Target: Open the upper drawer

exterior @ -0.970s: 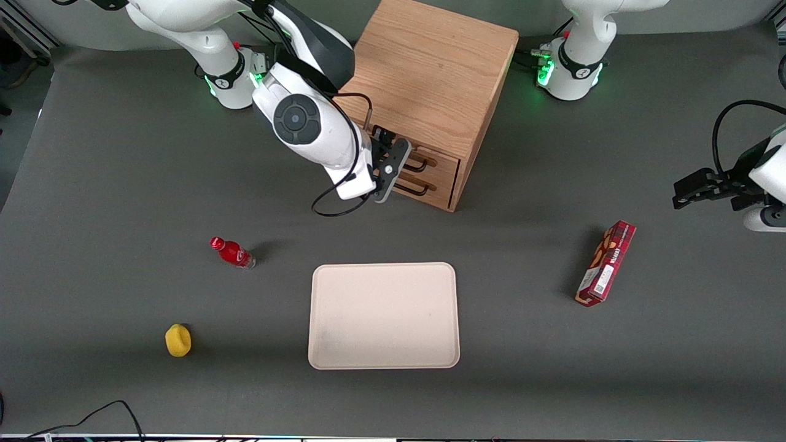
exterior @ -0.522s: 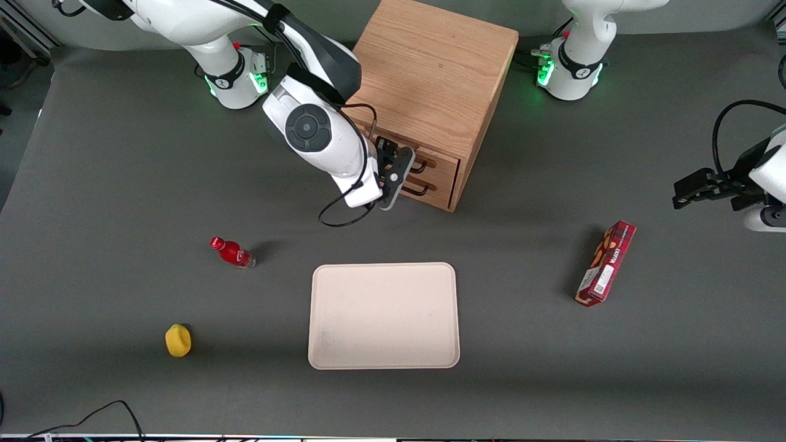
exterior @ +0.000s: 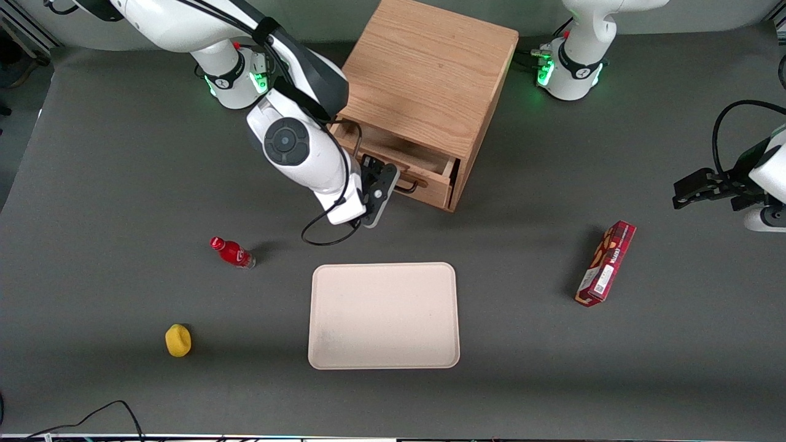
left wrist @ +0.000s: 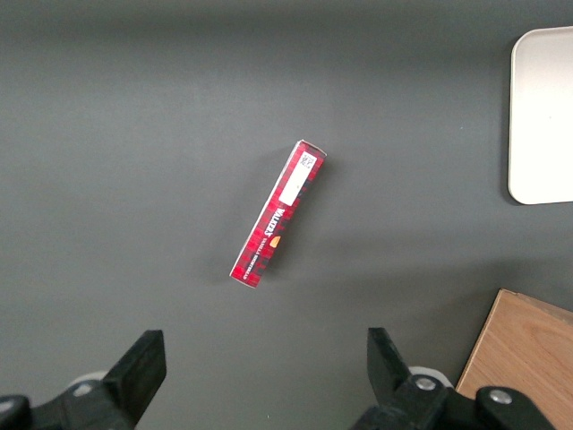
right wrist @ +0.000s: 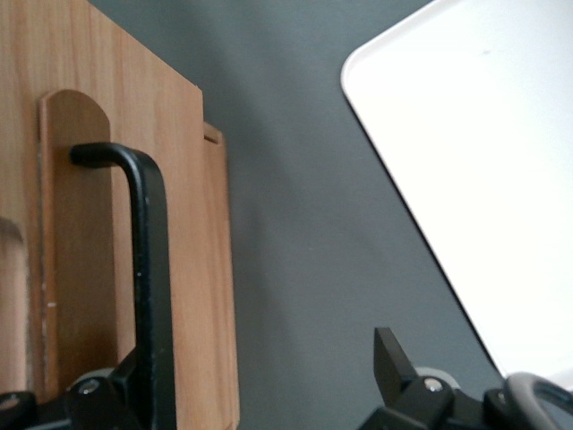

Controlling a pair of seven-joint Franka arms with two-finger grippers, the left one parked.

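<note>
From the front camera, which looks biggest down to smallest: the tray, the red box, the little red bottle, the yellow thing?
1. Tray
2. Red box
3. Red bottle
4. Yellow object, close to the bottle, unsure.
The hand is at the upper drawer.

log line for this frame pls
task: open upper drawer | upper drawer: partly pulled out, inside visible | gripper: at its black handle | tray: nearer front camera, bare

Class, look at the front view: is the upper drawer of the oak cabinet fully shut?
No: the upper drawer is pulled out, showing its hollow inside, and the gripper is at its black handle.
</note>
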